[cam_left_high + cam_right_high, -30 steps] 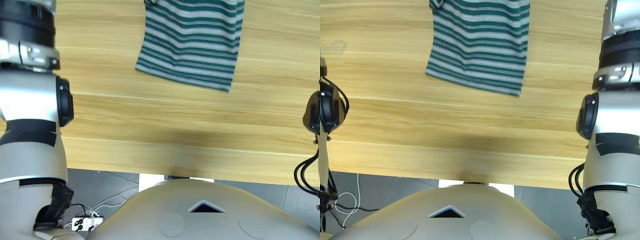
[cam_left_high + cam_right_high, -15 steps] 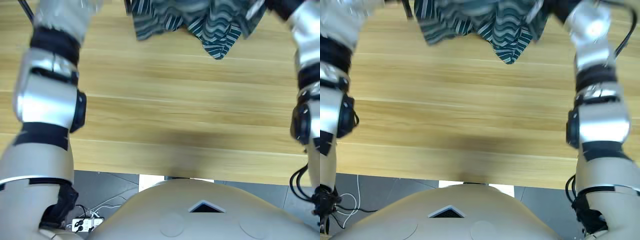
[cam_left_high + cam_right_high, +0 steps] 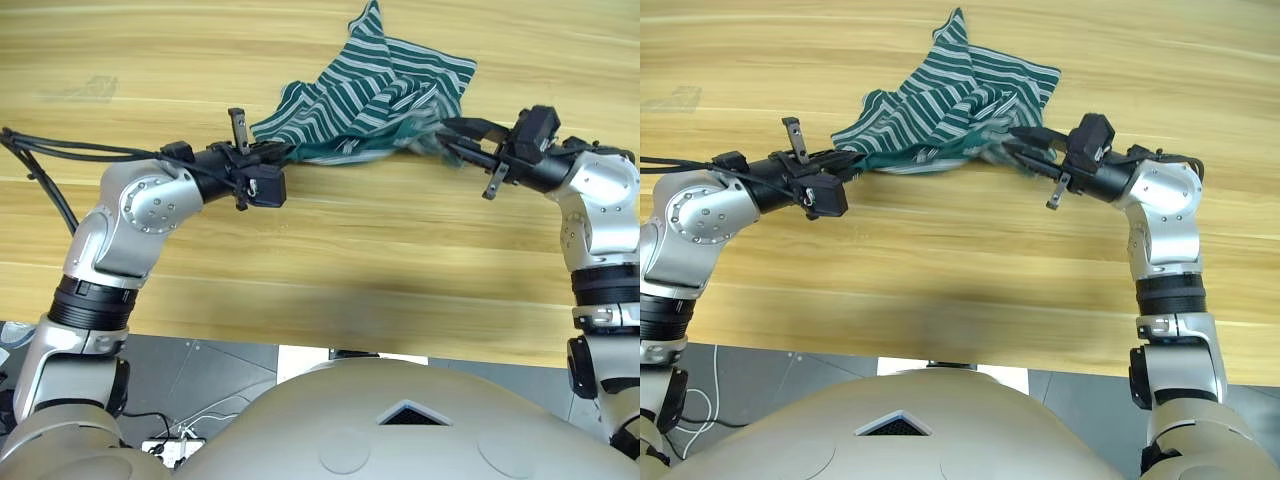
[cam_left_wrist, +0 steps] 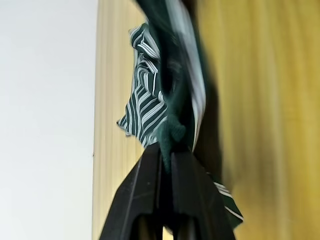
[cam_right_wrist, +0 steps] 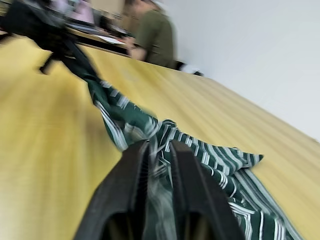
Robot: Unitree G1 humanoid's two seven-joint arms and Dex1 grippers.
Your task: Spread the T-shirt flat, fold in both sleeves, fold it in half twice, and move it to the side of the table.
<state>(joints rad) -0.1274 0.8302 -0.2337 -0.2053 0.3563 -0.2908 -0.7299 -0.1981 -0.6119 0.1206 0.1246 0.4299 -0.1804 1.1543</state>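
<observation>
It looks like an office or a lab: a long wooden table (image 3: 300, 270), a plain white wall (image 5: 250, 50) behind the table, and beyond the table a desk (image 5: 107, 39) with screens (image 5: 82, 15).

Striped T-shirt (image 3: 370, 100) lies bunched on the far half of the wooden table (image 3: 320, 260), the one obstacle on the boards. The left gripper (image 3: 283, 152) and right gripper (image 3: 452, 137) each pinch a side of the cloth and hold it drawn between them. The left arm (image 3: 140, 210) and right arm (image 3: 600, 200) reach in from the near corners and bar the approach from either side. Between the arms, a broad band of bare wood runs from the shirt to the near edge.
</observation>
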